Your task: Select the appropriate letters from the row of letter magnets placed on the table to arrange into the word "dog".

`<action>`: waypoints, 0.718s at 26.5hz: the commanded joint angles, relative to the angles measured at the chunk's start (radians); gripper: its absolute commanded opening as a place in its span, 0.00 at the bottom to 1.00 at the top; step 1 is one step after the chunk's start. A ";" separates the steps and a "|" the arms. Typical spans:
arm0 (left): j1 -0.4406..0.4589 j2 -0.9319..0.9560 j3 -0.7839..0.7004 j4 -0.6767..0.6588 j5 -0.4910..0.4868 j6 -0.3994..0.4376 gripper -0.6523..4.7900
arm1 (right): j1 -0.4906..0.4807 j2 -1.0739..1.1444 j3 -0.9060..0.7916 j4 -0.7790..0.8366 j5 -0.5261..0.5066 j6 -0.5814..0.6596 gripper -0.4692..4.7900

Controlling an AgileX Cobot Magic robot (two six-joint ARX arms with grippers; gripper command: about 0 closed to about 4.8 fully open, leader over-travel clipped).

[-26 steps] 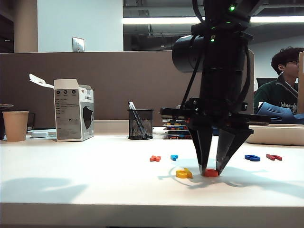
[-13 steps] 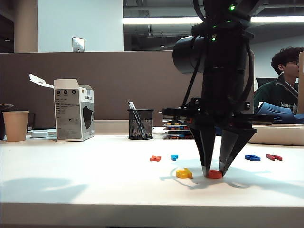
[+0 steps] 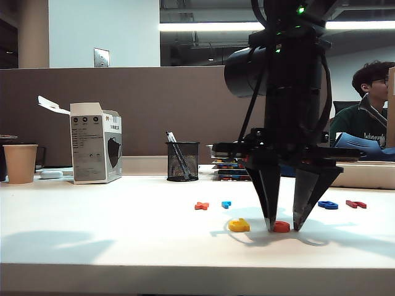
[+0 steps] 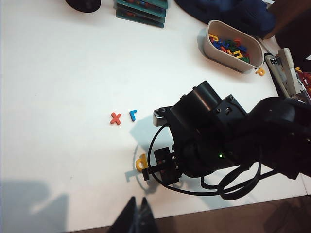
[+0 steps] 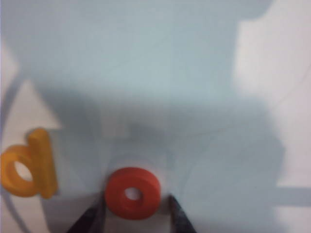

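1. Right gripper (image 3: 284, 227) points straight down at the tabletop (image 3: 111, 228), near its front edge, right of centre in the exterior view.
2. Its jaws stand apart, one on either side of the orange-red "o" (image 3: 281, 227). In the right wrist view the "o" (image 5: 132, 193) lies flat between the two fingertips (image 5: 92, 216) with a thin gap on each side; nothing is clamped.
3. Yellow "d" (image 3: 238, 226) lies flat just beside the "o", on the side toward the left of the exterior view, the two apart. It is also seen in the right wrist view (image 5: 28, 170) and in the left wrist view (image 4: 141, 163), half hidden there by the right arm.
4. Farther back on the tabletop: orange x-shaped piece (image 3: 202, 205) and light blue piece (image 3: 226, 204) close together; dark blue "g" (image 3: 328, 204) and dark red piece (image 3: 355, 204) off to the right, beyond the right gripper.
5. Left gripper (image 4: 137, 221) shows only in its own wrist view, dark fingers pressed together and holding nothing, high above the tabletop's front part.
6. Background, against the partition: paper cup (image 3: 20, 163), opened carton (image 3: 95, 150), mesh pen holder (image 3: 182, 161).
7. Left wrist view also shows a white tub of mixed letters (image 4: 228, 47) at the far side.
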 commanded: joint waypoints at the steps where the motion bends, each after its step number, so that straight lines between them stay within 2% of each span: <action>1: 0.000 -0.002 0.003 0.003 -0.006 0.001 0.11 | 0.002 0.014 -0.013 -0.014 -0.002 0.004 0.42; 4: 0.000 -0.002 0.003 0.003 -0.006 0.001 0.11 | 0.002 0.013 -0.011 -0.009 -0.003 0.004 0.43; 7: 0.000 -0.002 0.003 0.003 -0.006 0.001 0.11 | 0.002 0.013 -0.004 -0.016 -0.005 0.004 0.53; 19: 0.000 -0.002 0.003 0.003 -0.006 0.001 0.11 | 0.000 0.012 0.121 -0.082 0.002 -0.031 0.54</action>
